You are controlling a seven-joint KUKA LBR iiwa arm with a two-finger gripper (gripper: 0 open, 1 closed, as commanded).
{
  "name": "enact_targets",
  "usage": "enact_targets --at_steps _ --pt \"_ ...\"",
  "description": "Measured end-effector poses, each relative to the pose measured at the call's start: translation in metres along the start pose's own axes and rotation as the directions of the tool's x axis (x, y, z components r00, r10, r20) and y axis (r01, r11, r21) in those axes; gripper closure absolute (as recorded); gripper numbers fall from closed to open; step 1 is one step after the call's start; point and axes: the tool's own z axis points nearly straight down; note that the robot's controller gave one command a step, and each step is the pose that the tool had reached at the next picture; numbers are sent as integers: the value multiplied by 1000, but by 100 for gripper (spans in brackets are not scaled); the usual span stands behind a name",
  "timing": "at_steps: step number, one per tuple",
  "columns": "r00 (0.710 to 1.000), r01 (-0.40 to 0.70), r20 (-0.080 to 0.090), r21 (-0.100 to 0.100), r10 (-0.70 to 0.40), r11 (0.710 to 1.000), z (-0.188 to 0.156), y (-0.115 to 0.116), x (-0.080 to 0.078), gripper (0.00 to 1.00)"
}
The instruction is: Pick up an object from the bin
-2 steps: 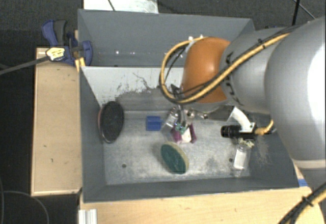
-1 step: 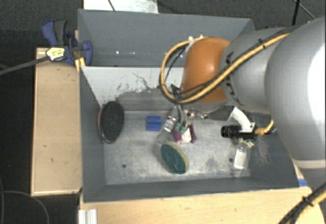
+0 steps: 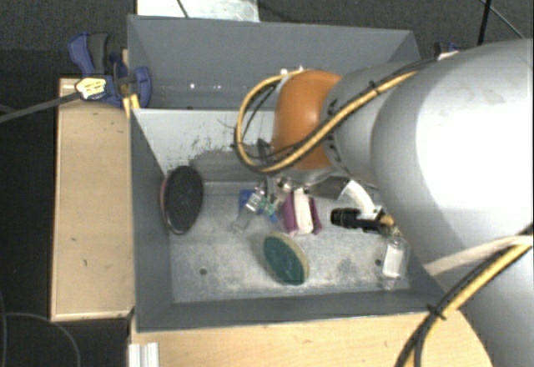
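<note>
The gripper (image 3: 271, 197) hangs low over the middle of the bin (image 3: 152, 257), just above a blue-and-clear piece (image 3: 249, 203) and beside a purple-and-white block (image 3: 298, 213). Whether it is open or closed, I cannot tell. A teal oval pad (image 3: 285, 259) lies nearer the front edge, and a dark disc (image 3: 183, 197) leans at the left wall.

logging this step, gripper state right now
Gripper: cannot be told; down over the small blue and clear plastic piece, middle of the grey metal bin.

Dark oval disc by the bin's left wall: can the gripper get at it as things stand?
Probably yes: the disc lies alone, nothing on it, though the wall beside it is close.
</note>
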Motion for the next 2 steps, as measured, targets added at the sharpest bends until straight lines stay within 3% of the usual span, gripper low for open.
enact_targets --at_steps 1,2 --pt "1000 3 3 -3 -3 1000 -4 1 -1 100" --pt "1000 -3 5 -7 3 1000 -140 1 14 100"
